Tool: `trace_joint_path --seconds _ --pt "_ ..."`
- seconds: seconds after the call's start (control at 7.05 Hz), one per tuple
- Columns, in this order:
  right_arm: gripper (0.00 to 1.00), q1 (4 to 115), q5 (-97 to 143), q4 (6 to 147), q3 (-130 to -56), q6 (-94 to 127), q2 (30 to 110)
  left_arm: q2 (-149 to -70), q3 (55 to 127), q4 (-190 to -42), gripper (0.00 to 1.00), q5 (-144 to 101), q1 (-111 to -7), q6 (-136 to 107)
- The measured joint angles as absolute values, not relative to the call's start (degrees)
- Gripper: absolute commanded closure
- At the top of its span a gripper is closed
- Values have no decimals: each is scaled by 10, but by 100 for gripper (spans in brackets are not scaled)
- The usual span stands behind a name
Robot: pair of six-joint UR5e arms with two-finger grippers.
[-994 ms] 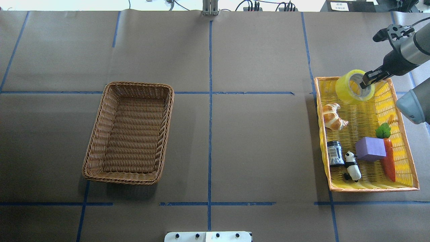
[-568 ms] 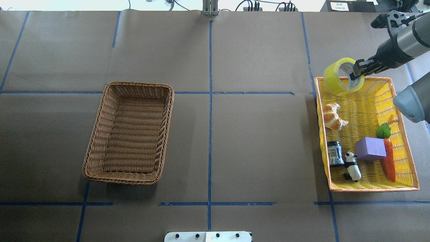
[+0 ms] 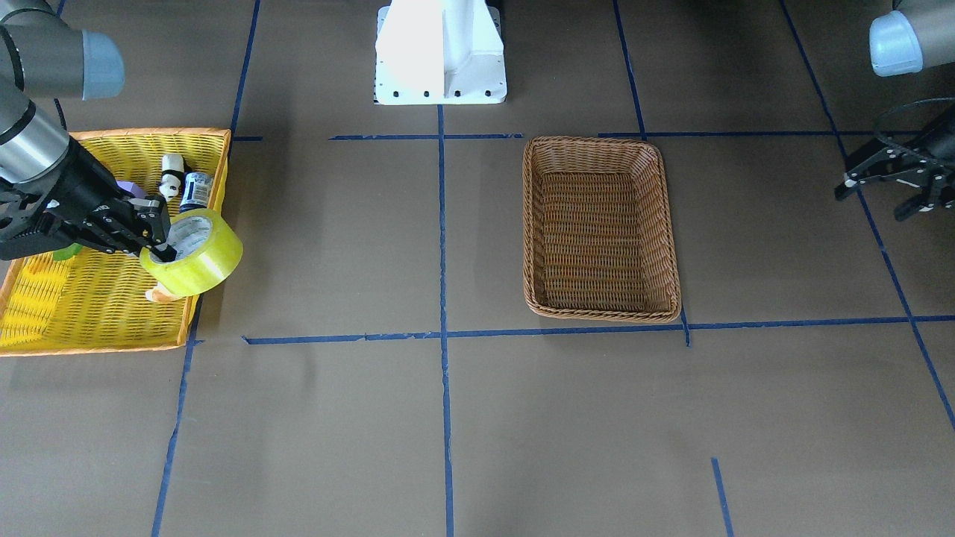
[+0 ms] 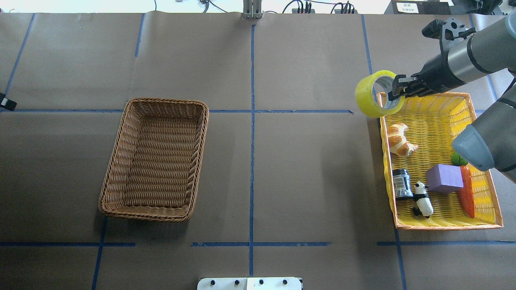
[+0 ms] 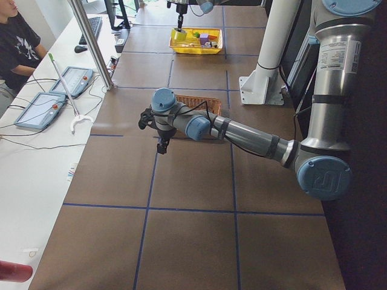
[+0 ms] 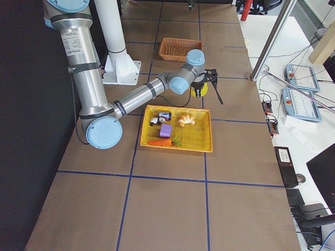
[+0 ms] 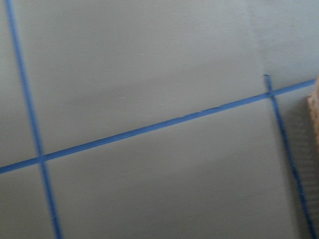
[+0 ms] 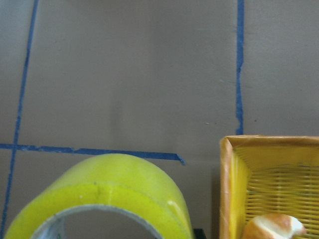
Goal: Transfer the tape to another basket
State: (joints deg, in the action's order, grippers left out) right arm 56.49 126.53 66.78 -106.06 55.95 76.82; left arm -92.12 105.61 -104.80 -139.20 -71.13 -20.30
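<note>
Overhead exterior: right gripper (image 4: 394, 92) clamps translucent yellow packing-tape roll (image 4: 365, 96) over orange-rimmed yellow basket (image 4: 447, 228) corner; left gripper (image 3: 869, 206) spread, empty.

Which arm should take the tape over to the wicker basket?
Right. The right gripper holds the tape, lifted at the yellow basket's corner. The left gripper is empty, out past the wicker basket, so using it would probably need a handover.

Overhead faces front view, both share basket (image 4: 119, 157), wrist cameras close
</note>
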Motion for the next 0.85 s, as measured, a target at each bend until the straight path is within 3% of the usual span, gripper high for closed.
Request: trace_joint_path --seconds 0.85 --pt "100 486 1257 296 -1058 825 789 -939 1057 -1457 0 -1389 -587 -723"
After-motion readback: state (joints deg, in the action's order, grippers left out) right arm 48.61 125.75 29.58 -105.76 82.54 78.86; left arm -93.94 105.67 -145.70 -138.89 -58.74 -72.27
